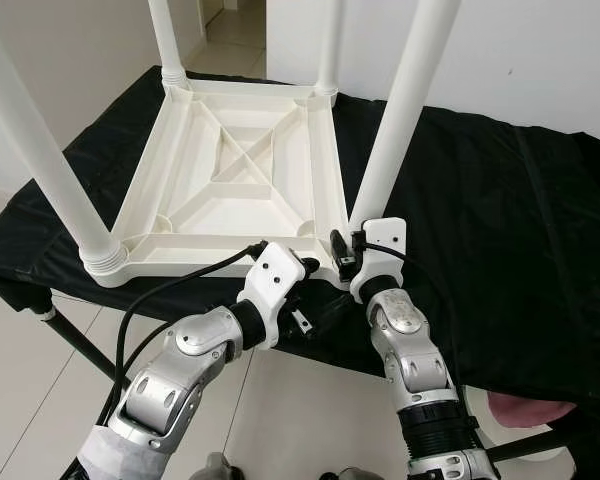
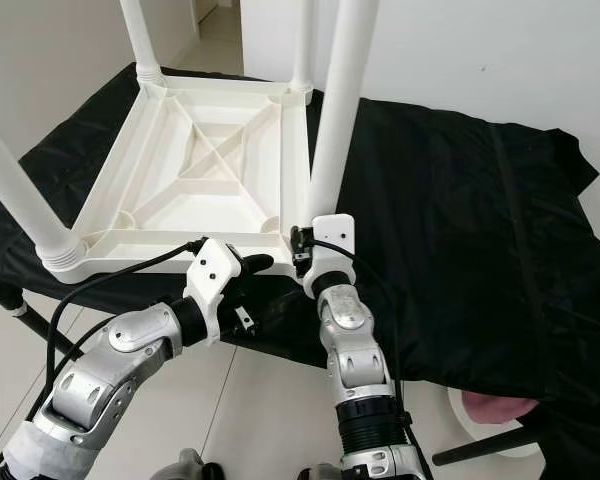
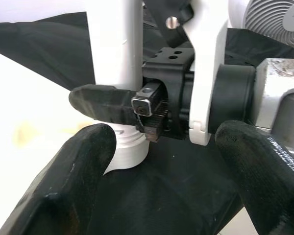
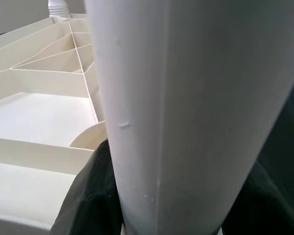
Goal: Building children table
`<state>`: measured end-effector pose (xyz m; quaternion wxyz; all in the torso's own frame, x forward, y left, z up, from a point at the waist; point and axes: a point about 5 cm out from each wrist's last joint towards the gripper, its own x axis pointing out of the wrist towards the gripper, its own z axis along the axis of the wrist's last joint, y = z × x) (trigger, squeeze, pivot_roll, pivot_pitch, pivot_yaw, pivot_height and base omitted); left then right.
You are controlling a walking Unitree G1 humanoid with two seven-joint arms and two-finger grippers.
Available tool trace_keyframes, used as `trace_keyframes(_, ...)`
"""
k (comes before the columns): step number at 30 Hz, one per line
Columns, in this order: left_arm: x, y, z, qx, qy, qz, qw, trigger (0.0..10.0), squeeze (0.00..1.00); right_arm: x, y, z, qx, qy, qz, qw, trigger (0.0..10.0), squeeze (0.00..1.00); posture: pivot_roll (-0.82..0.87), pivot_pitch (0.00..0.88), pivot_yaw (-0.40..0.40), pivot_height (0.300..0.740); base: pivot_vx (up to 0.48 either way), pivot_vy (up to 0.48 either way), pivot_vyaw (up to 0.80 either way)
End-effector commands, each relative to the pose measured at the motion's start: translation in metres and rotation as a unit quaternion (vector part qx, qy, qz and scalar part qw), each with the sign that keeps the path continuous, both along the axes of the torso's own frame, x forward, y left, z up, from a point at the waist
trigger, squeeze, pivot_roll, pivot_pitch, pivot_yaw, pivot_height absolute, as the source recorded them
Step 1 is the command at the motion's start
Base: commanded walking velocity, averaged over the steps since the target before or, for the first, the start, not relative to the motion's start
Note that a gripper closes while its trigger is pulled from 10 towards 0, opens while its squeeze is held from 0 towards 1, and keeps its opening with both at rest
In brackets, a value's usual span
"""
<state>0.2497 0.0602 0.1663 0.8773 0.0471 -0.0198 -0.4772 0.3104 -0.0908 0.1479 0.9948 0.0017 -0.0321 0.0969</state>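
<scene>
The right gripper (image 1: 346,248) clamps the base of the near-right table leg (image 1: 400,105), one black finger (image 3: 100,101) pressed against the white tube just above its threaded collar. Just beside it, the left gripper (image 1: 302,268) hovers with fingers spread wide, gripping nothing, aimed at the same leg at the near edge of the black-draped work table (image 1: 500,220). The white children's table (image 1: 235,175) lies upside down on the cloth, its ribbed underside up, its near-right corner at the two grippers. A second leg (image 1: 40,160) stands at the near-left corner; two more (image 1: 167,40) rise from the far corners. A fan (image 3: 272,19) stands behind.
</scene>
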Motion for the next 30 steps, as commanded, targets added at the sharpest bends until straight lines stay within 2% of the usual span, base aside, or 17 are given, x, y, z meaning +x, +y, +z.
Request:
trace_keyframes(1, -0.001, -0.002, -0.001, 0.002, 0.001, -0.009, 1.0, 10.0, 0.0, -0.001, 0.002, 0.007, 0.012, -0.013, 0.005, 1.0, 10.0, 0.0, -0.07, 0.044, -0.022, 0.74, 0.0, 0.0, 0.0)
trace_keyframes(2, -0.001, -0.002, -0.001, 0.003, 0.001, -0.009, 1.0, 10.0, 0.0, -0.002, 0.001, 0.008, 0.013, -0.01, 0.001, 1.0, 10.0, 0.86, -0.07, 0.044, -0.022, 0.74, 0.0, 0.0, 0.0)
trace_keyframes(4, -0.001, -0.002, -0.001, 0.003, 0.001, -0.009, 1.0, 10.0, 0.0, -0.002, 0.001, 0.008, 0.013, -0.01, 0.001, 1.0, 10.0, 0.86, -0.07, 0.044, -0.022, 0.74, 0.0, 0.0, 0.0)
trace_keyframes(5, -0.001, -0.001, -0.001, 0.003, 0.0, -0.009, 1.0, 10.0, 0.0, -0.004, 0.002, 0.009, 0.019, -0.007, -0.001, 1.0, 10.0, 1.0, -0.07, 0.044, -0.022, 0.74, 0.0, 0.0, 0.0)
trace_keyframes(8, -0.001, -0.001, -0.001, 0.003, 0.001, -0.009, 1.0, 10.0, 0.0, -0.005, 0.001, 0.01, 0.022, -0.006, -0.001, 1.0, 10.0, 1.0, -0.07, 0.041, -0.024, 0.74, 0.0, 0.0, 0.0)
trace_keyframes(9, -0.001, -0.001, -0.001, 0.003, 0.0, -0.006, 1.0, 10.0, 0.0, -0.005, -0.002, 0.015, 0.031, -0.009, 0.037, 0.999, 10.0, 1.0, -0.07, 0.045, -0.028, 0.74, 0.0, 0.0, 0.0)
trace_keyframes(14, -0.001, 0.0, -0.001, 0.002, 0.0, -0.003, 1.0, 10.0, 0.0, -0.004, -0.005, 0.016, 0.028, -0.009, 0.066, 0.997, 10.0, 1.0, -0.07, 0.046, -0.027, 0.74, 0.0, 0.0, 0.0)
trace_keyframes(15, 0.0, 0.0, 0.0, 0.002, -0.001, -0.001, 1.0, 10.0, 0.0, -0.002, -0.01, 0.017, 0.018, -0.005, 0.091, 0.996, 10.0, 0.87, -0.08, 0.05, -0.022, 0.74, 0.0, 0.0, 0.0)
trace_keyframes(16, 0.0, 0.0, 0.0, 0.002, -0.001, -0.001, 1.0, 10.0, 0.0, -0.002, -0.01, 0.017, 0.018, -0.005, 0.091, 0.996, 10.0, 0.87, -0.08, 0.05, -0.022, 0.74, 0.0, 0.0, 0.0)
trace_keyframes(17, 0.001, 0.001, 0.0, 0.001, -0.001, 0.0, 1.0, 10.0, 0.0, 0.001, -0.018, 0.016, 0.002, -0.001, 0.12, 0.993, 10.0, 0.0, -0.08, 0.051, -0.019, 0.74, 0.0, 0.0, 0.0)
trace_keyframes(20, 0.003, 0.001, 0.001, 0.0, -0.003, 0.001, 1.0, 10.0, 0.0, 0.01, -0.04, 0.014, -0.059, -0.005, 0.186, 0.981, 10.0, 0.0, -0.08, 0.05, -0.015, 0.74, 0.0, 0.0, 0.0)
trace_keyframes(26, 0.005, 0.001, 0.002, 0.001, -0.006, 0.0, 1.0, 10.0, 0.0, 0.016, -0.05, 0.009, -0.096, 0.003, 0.239, 0.966, 10.0, 0.0, -0.08, 0.045, -0.005, 0.74, 0.0, 0.0, 0.0)
trace_keyframes(30, 0.007, 0.001, 0.004, 0.003, -0.009, -0.003, 1.0, 10.0, 0.0, 0.023, -0.052, 0.008, -0.124, 0.005, 0.291, 0.949, 10.0, 0.0, -0.08, 0.039, 0.002, 0.74, 0.0, 0.0, 0.0)
